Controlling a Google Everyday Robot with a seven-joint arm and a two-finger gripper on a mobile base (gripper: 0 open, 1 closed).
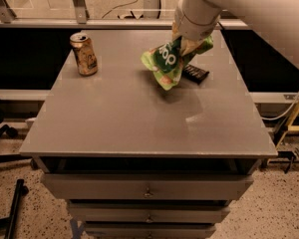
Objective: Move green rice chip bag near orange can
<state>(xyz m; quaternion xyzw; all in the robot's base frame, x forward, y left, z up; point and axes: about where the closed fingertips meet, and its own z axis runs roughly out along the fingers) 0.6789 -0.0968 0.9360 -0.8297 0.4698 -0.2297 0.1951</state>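
My gripper (188, 43) over far side of worktop (139, 123), jaws clamped on green rice chip bag (165, 63); orange can (84, 55) well apart.

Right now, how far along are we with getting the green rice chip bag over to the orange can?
Done: the gripper, over the table's far right side, is shut on the green rice chip bag, which is lifted off the table. In hand: the bag hangs by the black bar. Left: carry it across to the orange can, upright at the opposite far corner, and set it down beside it.
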